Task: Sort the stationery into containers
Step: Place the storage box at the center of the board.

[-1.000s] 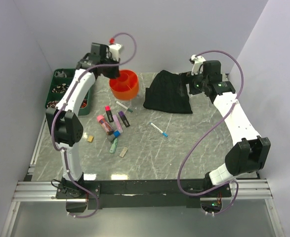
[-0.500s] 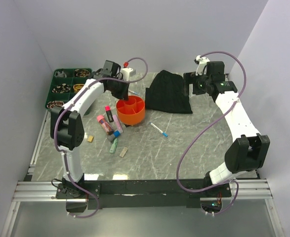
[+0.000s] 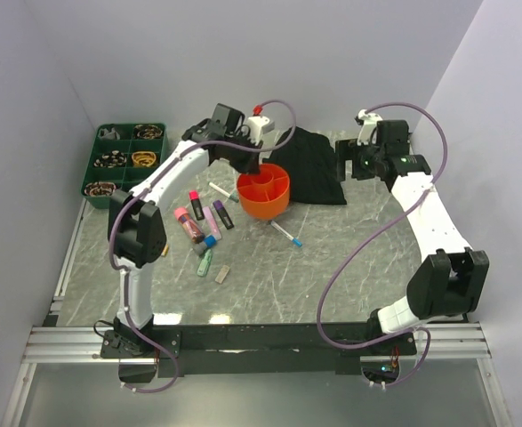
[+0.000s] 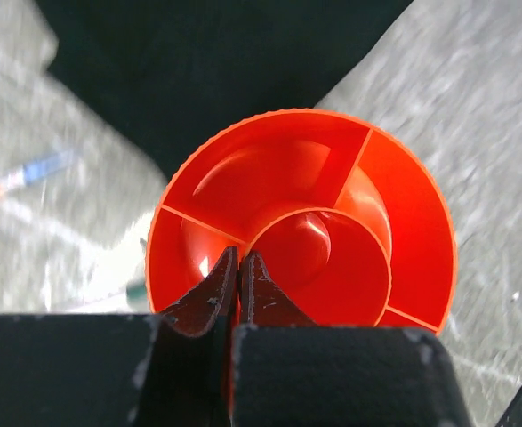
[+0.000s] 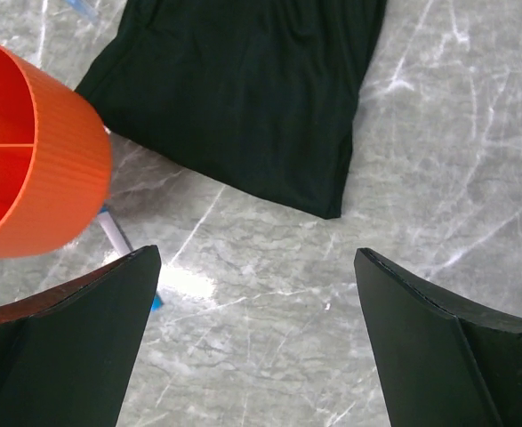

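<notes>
Centrally, a round orange tub (image 3: 259, 206) is shown with its mouth turned upward. An inner round cup is joined to the outer wall by thin dividers. Being round, it has no long axis. It is held above the grey marbled table (image 3: 332, 267).

The tub's far-left rim is pinched by the left gripper (image 4: 240, 256), whose jaws are pressed together on the thin wall. The right gripper (image 5: 256, 258) is held at the far right, above the right edge of a heap of black fabric (image 3: 309, 165). Its jaws are spread wide and nothing is held between them.

Just near-right of the tub, a blue-capped pen (image 3: 286, 234) is laid on the table. Its long axis runs from far left to near right, with the cap at the near-right end. Left of the tub, a green-capped pen (image 3: 223, 191) is laid along the same diagonal, its green end nearest the tub.

Farther left and nearer, short markers (image 3: 196, 206) are grouped close together, lying mostly far to near and slightly slanted. A tan eraser (image 3: 222, 274) is placed at the near edge of that group.

At the far left, well apart from the tub, a green tray (image 3: 127, 147) of six compartments is set. Coiled bands (image 3: 143, 158) are seen in several of them.
</notes>
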`<state>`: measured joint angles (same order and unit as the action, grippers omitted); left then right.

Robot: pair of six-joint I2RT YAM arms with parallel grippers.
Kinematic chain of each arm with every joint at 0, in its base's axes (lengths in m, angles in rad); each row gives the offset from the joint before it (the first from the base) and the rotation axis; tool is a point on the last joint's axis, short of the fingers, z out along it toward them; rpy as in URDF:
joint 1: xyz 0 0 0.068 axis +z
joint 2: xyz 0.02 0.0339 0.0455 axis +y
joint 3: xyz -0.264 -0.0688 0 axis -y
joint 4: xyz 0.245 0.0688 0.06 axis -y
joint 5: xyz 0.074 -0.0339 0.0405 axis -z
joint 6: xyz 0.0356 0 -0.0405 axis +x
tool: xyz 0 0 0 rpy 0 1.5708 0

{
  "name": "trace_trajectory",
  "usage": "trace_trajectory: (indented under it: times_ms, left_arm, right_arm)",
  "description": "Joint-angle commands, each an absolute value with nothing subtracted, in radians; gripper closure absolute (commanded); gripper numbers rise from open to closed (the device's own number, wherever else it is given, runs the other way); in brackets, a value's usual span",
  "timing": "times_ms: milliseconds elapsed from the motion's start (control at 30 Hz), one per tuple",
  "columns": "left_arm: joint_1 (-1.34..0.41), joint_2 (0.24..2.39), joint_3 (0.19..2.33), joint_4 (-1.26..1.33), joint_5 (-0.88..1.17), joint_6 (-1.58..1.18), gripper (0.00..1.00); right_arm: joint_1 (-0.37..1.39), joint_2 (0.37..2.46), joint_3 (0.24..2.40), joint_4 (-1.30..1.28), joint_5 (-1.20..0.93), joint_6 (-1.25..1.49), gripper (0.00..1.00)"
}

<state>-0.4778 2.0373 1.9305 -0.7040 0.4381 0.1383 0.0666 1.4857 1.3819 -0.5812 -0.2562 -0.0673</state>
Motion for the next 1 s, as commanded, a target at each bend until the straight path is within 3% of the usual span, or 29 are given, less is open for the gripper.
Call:
trace_trajectory:
  times_ms: [0, 433, 967]
  left_arm:
    - [-0.528, 2.069, 2.054, -0.661, 0.563, 0.153, 0.99]
    - [-0.666, 2.138, 2.037, -0.502, 0.617, 0.224, 0.99]
    - [-0.692, 2.236, 2.029, -0.350, 0.583, 0.210, 0.99]
  right_arm:
    - [0.032, 1.424, 1.364, -0.549, -0.236, -0.048, 0.02]
    - [-0.159, 1.471, 1.489, -0.640, -0.167, -0.014, 0.02]
    - [-0.227, 1.417, 1.402, -0.630, -0.209, -0.002, 0.02]
